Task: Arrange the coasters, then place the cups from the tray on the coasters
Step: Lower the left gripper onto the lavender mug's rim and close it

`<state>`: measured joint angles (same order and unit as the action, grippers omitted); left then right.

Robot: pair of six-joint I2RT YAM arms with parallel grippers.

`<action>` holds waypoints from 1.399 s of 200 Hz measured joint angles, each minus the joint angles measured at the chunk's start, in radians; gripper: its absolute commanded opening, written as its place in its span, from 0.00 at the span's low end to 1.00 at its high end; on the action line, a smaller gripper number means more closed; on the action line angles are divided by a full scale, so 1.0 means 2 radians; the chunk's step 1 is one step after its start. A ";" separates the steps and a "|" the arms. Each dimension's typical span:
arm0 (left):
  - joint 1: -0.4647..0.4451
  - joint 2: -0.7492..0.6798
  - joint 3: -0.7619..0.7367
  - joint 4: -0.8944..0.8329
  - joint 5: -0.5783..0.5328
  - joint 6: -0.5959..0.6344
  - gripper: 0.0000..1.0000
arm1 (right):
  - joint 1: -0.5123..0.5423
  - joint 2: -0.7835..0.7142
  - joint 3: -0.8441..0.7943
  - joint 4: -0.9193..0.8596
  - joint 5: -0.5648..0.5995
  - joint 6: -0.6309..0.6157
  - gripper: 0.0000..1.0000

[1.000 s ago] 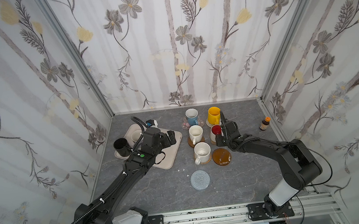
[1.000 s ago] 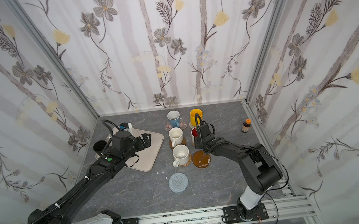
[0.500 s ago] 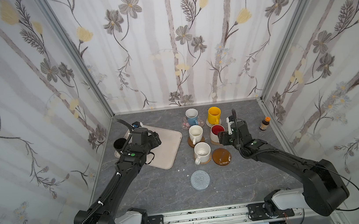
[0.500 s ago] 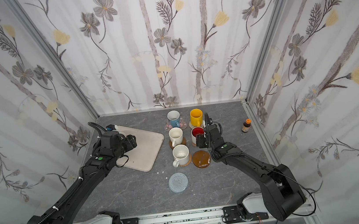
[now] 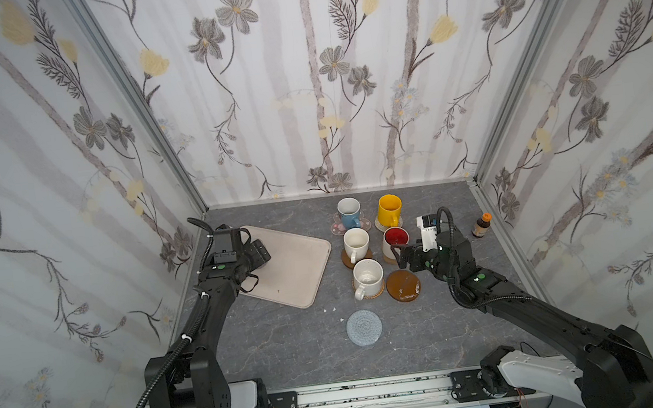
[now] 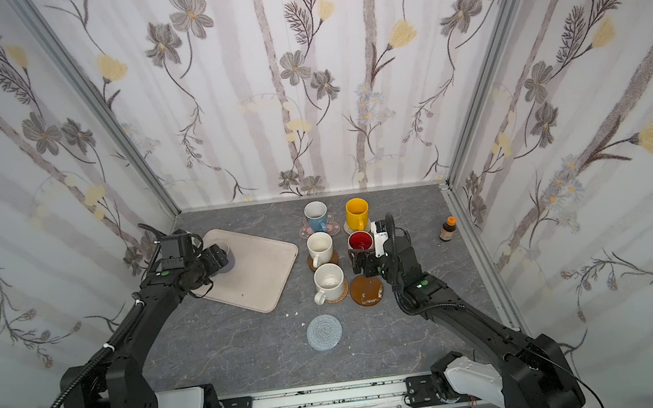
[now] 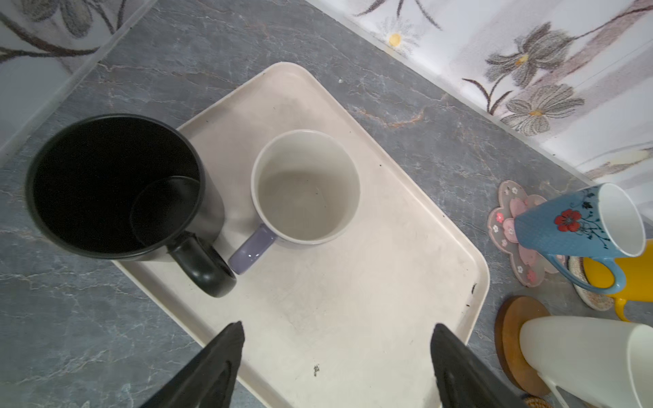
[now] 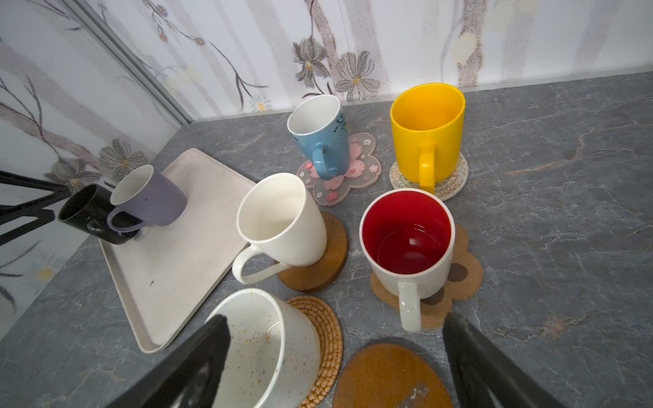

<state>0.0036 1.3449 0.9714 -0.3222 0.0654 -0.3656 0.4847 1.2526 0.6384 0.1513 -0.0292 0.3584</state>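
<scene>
Left gripper (image 7: 337, 330) spread over the tray (image 7: 406, 282), right gripper (image 8: 337, 321) spread by the mugs

Both pairs of my jaws stand wide apart with nothing between them. On the left I hang above bare tray; the lavender mug (image 7: 305, 187) stands upright on it, with the black mug (image 7: 113, 183) just beside it at the tray's corner. On the right I hover by a bare wooden disc (image 8: 388, 378), facing the handle of the red-lined mug (image 8: 406, 240) on the paw coaster (image 8: 463, 275). The blue mug (image 5: 349, 213), yellow mug (image 5: 389, 209), plain white mug (image 5: 356, 243) and speckled white mug (image 5: 368, 277) each sit on a coaster. The grey woven coaster (image 5: 364, 327) lies bare, nearer my bases.
</scene>
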 measured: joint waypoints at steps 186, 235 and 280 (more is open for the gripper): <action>0.009 0.149 0.068 -0.013 -0.035 0.052 0.87 | 0.014 -0.052 -0.026 0.045 -0.048 0.009 0.99; 0.009 0.159 0.069 -0.012 -0.035 0.052 0.84 | 0.014 -0.052 -0.026 0.045 -0.052 0.009 0.99; 0.001 0.159 0.068 -0.012 -0.022 0.046 0.82 | 0.014 -0.044 -0.025 0.046 -0.061 0.012 1.00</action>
<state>0.0059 1.6634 1.1084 -0.3470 0.0216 -0.2729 0.5129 1.1641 0.5892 0.2424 -0.1509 0.3817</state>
